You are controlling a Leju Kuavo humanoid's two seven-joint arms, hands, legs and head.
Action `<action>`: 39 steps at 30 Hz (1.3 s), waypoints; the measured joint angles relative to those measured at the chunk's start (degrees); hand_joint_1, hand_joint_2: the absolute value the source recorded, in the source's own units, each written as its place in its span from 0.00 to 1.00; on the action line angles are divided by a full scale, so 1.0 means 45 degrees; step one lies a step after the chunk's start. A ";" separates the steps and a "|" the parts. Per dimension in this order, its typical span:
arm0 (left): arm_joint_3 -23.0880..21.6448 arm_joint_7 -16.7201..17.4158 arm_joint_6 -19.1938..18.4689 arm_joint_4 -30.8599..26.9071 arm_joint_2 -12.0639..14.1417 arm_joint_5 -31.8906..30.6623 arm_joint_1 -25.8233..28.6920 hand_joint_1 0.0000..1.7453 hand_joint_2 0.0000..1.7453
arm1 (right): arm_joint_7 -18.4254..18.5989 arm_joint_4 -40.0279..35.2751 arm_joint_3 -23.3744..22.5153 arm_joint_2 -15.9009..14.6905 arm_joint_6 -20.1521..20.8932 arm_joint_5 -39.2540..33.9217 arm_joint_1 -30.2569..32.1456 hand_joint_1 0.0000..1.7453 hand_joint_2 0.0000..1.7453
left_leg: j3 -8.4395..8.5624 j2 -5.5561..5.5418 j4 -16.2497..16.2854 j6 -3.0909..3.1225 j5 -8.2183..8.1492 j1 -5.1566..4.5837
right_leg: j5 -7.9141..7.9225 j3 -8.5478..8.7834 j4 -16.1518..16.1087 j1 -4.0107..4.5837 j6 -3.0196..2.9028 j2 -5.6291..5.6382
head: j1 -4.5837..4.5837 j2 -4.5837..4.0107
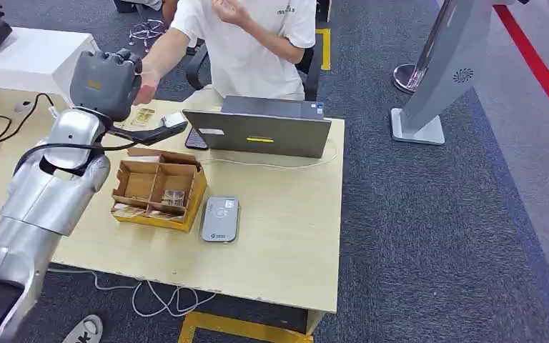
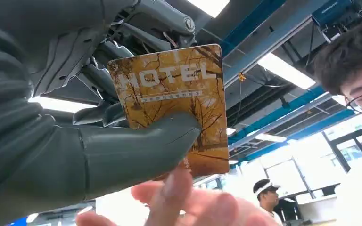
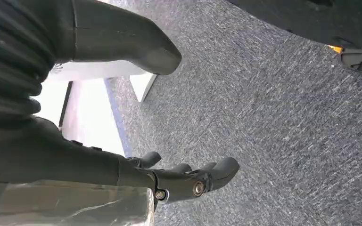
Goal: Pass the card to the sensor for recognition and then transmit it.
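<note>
Left hand (image 2: 99, 141) pinches the hotel card (image 2: 174, 99) between thumb and fingers, raised over the table (image 1: 286, 236). A person's hand (image 2: 188, 202) touches the card's edge. Right hand (image 3: 169, 174) hangs spread, holding nothing.

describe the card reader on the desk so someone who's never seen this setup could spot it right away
Start at the light wooden table and find the open laptop at its far edge. Nearer the robot sits a cardboard box of cards; the card reader lies flat just right of it, the only grey, rounded slab there.
</note>
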 joint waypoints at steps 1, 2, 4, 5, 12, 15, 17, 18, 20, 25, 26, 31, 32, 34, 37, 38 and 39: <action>0.0000 0.0000 0.0000 0.0024 0.0005 -0.0034 -0.0001 1.00 1.00 | -0.0019 0.0000 -0.0005 0.0000 0.0000 0.0000 -0.0002 0.00 1.00 | 0.0000 0.0000 0.0000 0.0000 0.0000 0.0000 | 0.0000 -0.0001 0.0000 0.0000 0.0000 0.0000 | 0.0000 0.0000; 0.0000 0.0000 0.0000 0.0048 0.0010 -0.0039 0.0001 0.00 1.00 | -0.0044 0.0000 -0.0005 0.0000 0.0000 -0.0005 -0.0001 0.00 1.00 | 0.0000 0.0000 0.0000 0.0000 0.0000 0.0000 | 0.0000 -0.0001 0.0000 0.0000 0.0000 0.0000 | 0.0000 0.0000; -0.0005 0.0000 -0.0010 0.0111 -0.0010 -0.0073 0.0014 0.00 1.00 | -0.0049 -0.0005 -0.0005 0.0000 0.0000 -0.0029 -0.0007 0.00 1.00 | 0.0000 0.0000 0.0000 0.0000 0.0000 0.0001 | 0.0000 -0.0003 0.0000 0.0001 0.0000 0.0000 | 0.0000 0.0000; -0.0005 -0.0005 -0.0043 0.0150 -0.0053 -0.0092 0.0029 0.00 1.00 | -0.0058 -0.0010 -0.0010 0.0000 0.0000 -0.0034 -0.0009 0.00 1.00 | 0.0000 0.0000 0.0000 0.0000 0.0000 0.0001 | 0.0000 -0.0003 0.0000 0.0001 0.0000 -0.0001 | -0.0005 0.0000; -0.0010 -0.0131 0.0116 0.0296 -0.0296 -0.0122 0.0256 0.00 1.00 | -0.0078 -0.0019 -0.0053 0.0000 0.0000 -0.0034 -0.0013 0.00 1.00 | 0.0000 0.0003 0.0000 0.0000 0.0000 0.0000 | 0.0000 -0.0002 0.0000 0.0000 0.0000 0.0002 | -0.0005 0.0000; -0.0010 -0.0112 0.0277 0.0296 -0.0364 -0.0107 0.0328 0.00 1.00 | -0.0078 -0.0019 -0.0097 0.0000 0.0000 -0.0034 -0.0018 0.00 1.00 | -0.0001 0.0002 0.0000 0.0000 0.0000 0.0000 | 0.0000 -0.0003 0.0000 0.0000 0.0000 0.0001 | -0.0005 0.0000; -0.0010 -0.0083 0.0287 0.0296 -0.0432 -0.0117 0.0375 0.00 1.00 | -0.0078 -0.0019 -0.0121 0.0000 0.0000 -0.0034 -0.0021 0.00 1.00 | 0.0000 0.0002 0.0001 0.0000 0.0000 0.0001 | 0.0000 -0.0004 0.0000 0.0000 0.0000 0.0002 | 0.0000 0.0000; -0.0019 -0.0063 0.0277 0.0282 -0.0510 -0.0151 0.0418 0.00 1.00 | -0.0063 -0.0024 -0.0131 0.0000 0.0000 -0.0034 -0.0023 0.00 1.00 | -0.0001 0.0001 0.0001 0.0000 0.0000 0.0000 | 0.0000 -0.0003 0.0000 0.0000 0.0000 0.0001 | 0.0000 0.0000; -0.0029 -0.0034 0.0248 0.0209 -0.0593 -0.0170 0.0523 0.00 1.00 | -0.0039 -0.0039 -0.0141 0.0000 0.0000 -0.0029 -0.0023 0.00 1.00 | -0.0001 0.0001 0.0001 0.0000 0.0000 0.0001 | 0.0000 -0.0004 0.0000 0.0001 0.0000 0.0002 | 0.0000 0.0000; -0.0049 -0.0020 0.0165 -0.0034 -0.0787 -0.0180 0.0693 0.00 1.00 | -0.0034 -0.0063 -0.0175 0.0000 0.0000 -0.0005 -0.0022 0.00 1.00 | 0.0000 0.0004 0.0001 0.0000 0.0000 0.0000 | 0.0001 -0.0004 0.0000 0.0000 0.0000 0.0005 | 0.0000 0.0000; -0.0049 -0.0019 0.0151 -0.0049 -0.0806 -0.0180 0.0711 0.00 1.00 | -0.0034 -0.0063 -0.0189 0.0000 0.0000 -0.0005 -0.0020 0.00 1.00 | 0.0000 0.0005 0.0001 0.0000 0.0000 0.0000 | 0.0001 -0.0004 0.0000 0.0001 0.0000 0.0005 | 0.0000 0.0000; -0.0049 -0.0117 0.0112 -0.0579 -0.0850 0.0122 0.1185 0.00 1.00 | 0.0039 -0.0063 -0.0331 0.0000 0.0000 -0.0093 -0.0022 0.00 1.00 | 0.0000 0.0005 0.0001 0.0000 -0.0001 0.0000 | 0.0000 -0.0003 0.0000 0.0000 0.0000 0.0005 | 0.0000 0.0000; -0.0058 -0.0234 -0.0015 -0.0877 -0.0850 0.0334 0.1410 0.00 1.00 | 0.0054 -0.0063 -0.0384 0.0000 0.0000 -0.0161 -0.0021 0.00 1.00 | 0.0000 0.0005 0.0001 0.0000 -0.0001 -0.0001 | 0.0000 -0.0002 0.0000 0.0000 0.0000 0.0005 | 0.0000 0.0000; -0.0122 -0.0388 -0.0450 -0.1678 -0.0831 0.0684 0.2047 0.00 1.00 | 0.0083 -0.0063 -0.0514 0.0000 0.0000 -0.0325 -0.0019 0.00 1.00 | -0.0001 0.0006 0.0000 -0.0003 -0.0005 -0.0003 | -0.0002 -0.0002 -0.0001 -0.0002 0.0001 0.0006 | -0.0005 0.0000; -0.0374 -0.0403 -0.1021 -0.3199 -0.0762 0.1064 0.3424 0.00 1.00 | 0.0151 -0.0063 -0.0777 0.0000 0.0000 -0.0535 -0.0014 0.00 1.00 | -0.0004 0.0006 0.0000 0.0010 -0.0017 -0.0008 | -0.0008 -0.0001 -0.0004 -0.0004 0.0004 0.0006 | 0.0000 0.0000; -0.0465 -0.0374 -0.1126 -0.3761 -0.0710 0.1136 0.3855 0.00 1.00 | 0.0175 -0.0068 -0.0849 0.0005 0.0000 -0.0588 -0.0011 0.00 1.00 | -0.0004 0.0008 0.0000 0.0010 -0.0020 -0.0008 | -0.0009 -0.0001 -0.0005 -0.0004 0.0005 0.0008 | -0.0005 0.0000; -0.0598 -0.0297 -0.1190 -0.4363 -0.0652 0.1190 0.4474 0.00 1.00 | 0.0190 -0.0063 -0.0955 0.0014 0.0000 -0.0645 -0.0005 0.00 1.00 | -0.0003 0.0014 0.0000 0.0005 -0.0033 -0.0009 | -0.0012 -0.0002 -0.0006 -0.0005 0.0004 0.0012 | 0.0000 0.0000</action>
